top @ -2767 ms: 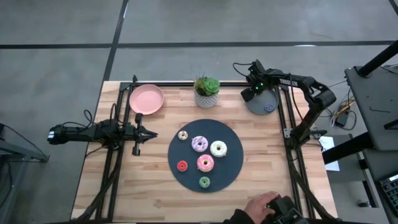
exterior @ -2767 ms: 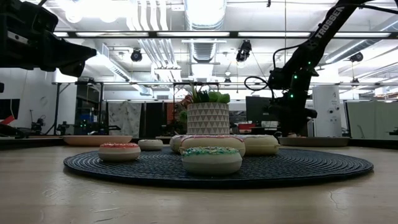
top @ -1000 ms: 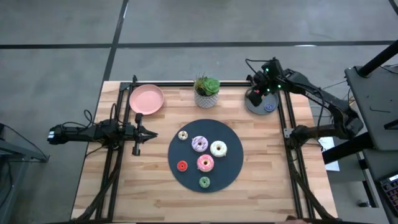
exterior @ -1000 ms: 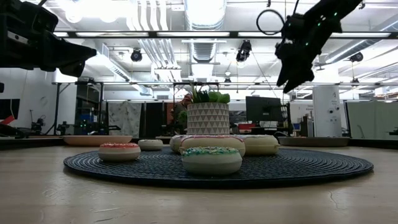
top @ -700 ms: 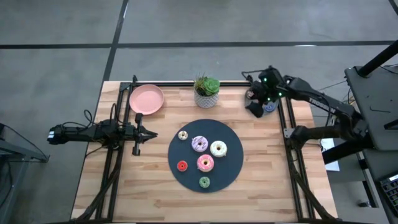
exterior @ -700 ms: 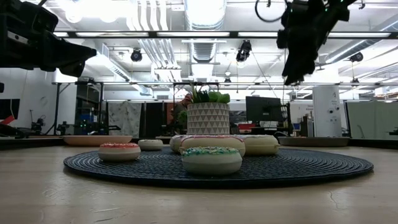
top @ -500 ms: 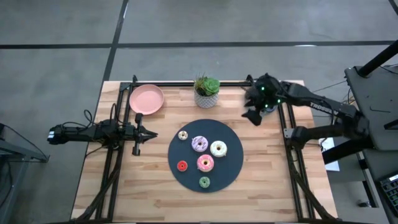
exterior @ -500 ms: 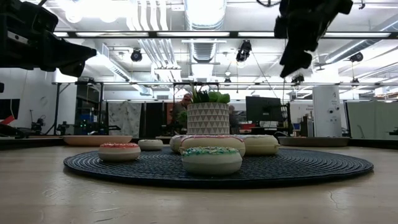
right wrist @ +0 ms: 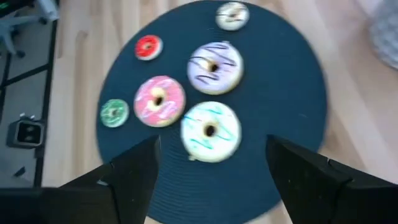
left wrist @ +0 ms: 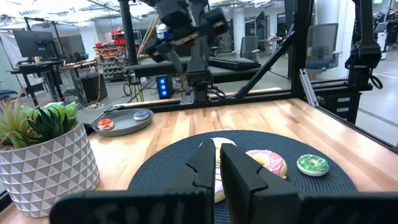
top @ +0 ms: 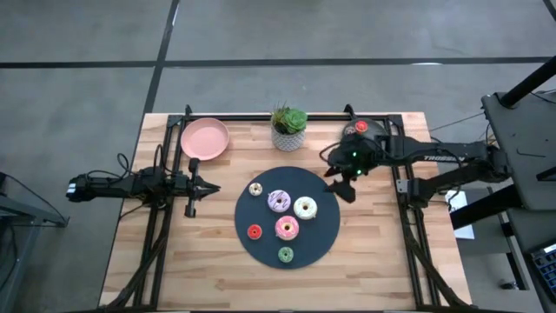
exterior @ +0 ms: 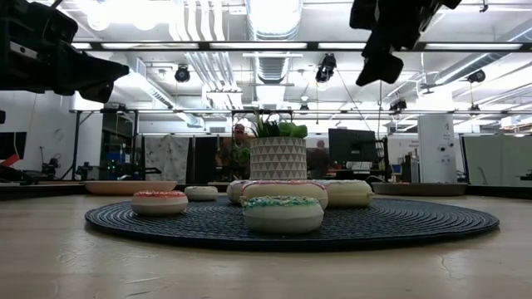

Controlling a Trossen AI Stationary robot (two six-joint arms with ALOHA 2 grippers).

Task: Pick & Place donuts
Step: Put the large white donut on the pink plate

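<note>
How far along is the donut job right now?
Done: three small donuts lie on the grey plate. In hand: the right gripper, open and empty, hangs above the dark mat's edge. Left: six donuts on the mat; the pink plate looks bare.

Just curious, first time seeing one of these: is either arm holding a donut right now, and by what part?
No. The right pincer hangs open and empty above the dark mat; the left pincer is shut on nothing.

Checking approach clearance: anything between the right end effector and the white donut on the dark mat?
Nothing visible. The right end effector hangs open above the dark mat's edge, and the white donut lies uncovered between its fingers in the wrist view; the purple-white donut and pink donut sit close beside it.
</note>
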